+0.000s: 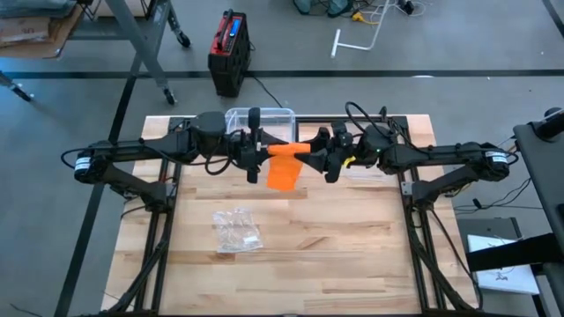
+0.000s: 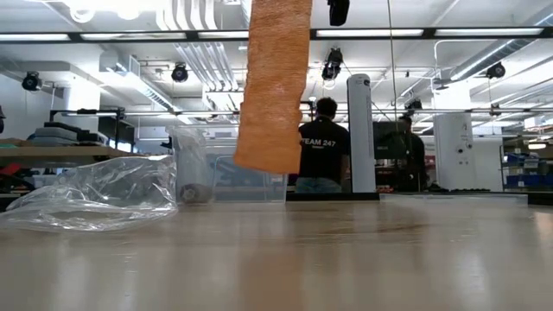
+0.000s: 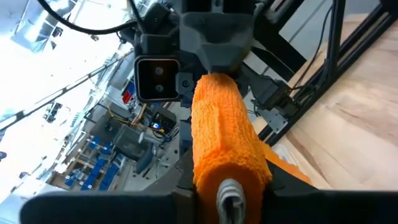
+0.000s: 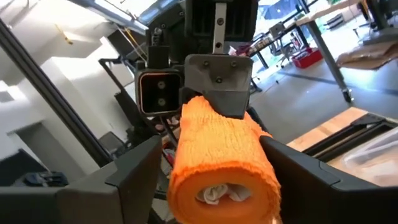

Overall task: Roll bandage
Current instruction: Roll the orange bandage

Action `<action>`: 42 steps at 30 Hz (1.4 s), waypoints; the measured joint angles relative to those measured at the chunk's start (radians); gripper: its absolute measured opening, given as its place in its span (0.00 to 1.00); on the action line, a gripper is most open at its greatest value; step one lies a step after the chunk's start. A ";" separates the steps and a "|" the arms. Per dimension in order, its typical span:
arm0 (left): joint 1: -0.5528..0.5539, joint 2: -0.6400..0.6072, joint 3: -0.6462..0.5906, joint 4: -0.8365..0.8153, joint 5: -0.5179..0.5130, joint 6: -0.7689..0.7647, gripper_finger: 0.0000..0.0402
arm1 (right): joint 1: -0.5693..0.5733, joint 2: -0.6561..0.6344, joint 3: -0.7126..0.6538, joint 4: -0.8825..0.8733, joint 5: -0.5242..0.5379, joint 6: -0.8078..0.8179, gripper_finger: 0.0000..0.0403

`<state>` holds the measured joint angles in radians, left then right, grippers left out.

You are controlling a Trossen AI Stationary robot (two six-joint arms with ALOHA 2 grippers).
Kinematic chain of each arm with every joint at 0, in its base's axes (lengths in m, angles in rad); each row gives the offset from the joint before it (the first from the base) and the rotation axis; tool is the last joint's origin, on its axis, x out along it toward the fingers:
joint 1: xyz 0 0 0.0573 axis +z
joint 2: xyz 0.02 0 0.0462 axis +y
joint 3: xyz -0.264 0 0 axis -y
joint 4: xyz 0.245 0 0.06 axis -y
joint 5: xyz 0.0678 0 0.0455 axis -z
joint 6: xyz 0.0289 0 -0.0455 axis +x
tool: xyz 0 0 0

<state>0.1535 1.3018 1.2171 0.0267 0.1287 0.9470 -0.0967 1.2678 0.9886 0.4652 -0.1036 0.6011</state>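
An orange bandage [image 1: 285, 163] is held high over the table's far middle between my two grippers, which face each other. Its rolled part [image 3: 221, 124] runs level from one to the other. A loose flat tail [image 2: 275, 86] hangs from the roll, its lower end clear of the table. My left gripper [image 1: 264, 151] is shut on the roll's left end. My right gripper [image 4: 221, 180] has the roll's right end [image 4: 217, 168] between its fingers. My left gripper holds the roll's left end [image 3: 231, 171], coming level from the table's left, along the roll. Its own body hides the place of contact. The roll is lifted clear and lies level. My right gripper has the roll's right end between its two fingers [image 4: 292, 168], one on each side of the round outer wall [image 4: 258, 149]. It comes level from the table's right, along the roll. The roll is clear of the table with its tail hanging below.
A crumpled clear plastic bag [image 1: 236, 231] lies on the wooden table [image 1: 352, 255] left of the middle. A clear plastic box [image 1: 260, 119] stands at the far edge behind the grippers. People stand in the room beyond the table.
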 joint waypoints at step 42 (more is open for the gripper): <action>-0.016 0.044 -0.001 -0.001 0.027 -0.945 0.13 | -0.002 -0.018 0.002 -0.107 0.030 -0.646 0.25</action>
<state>0.1379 1.3462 1.2164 0.0260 0.1553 0.0018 -0.0990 1.2498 0.9906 0.3585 -0.0734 -0.0450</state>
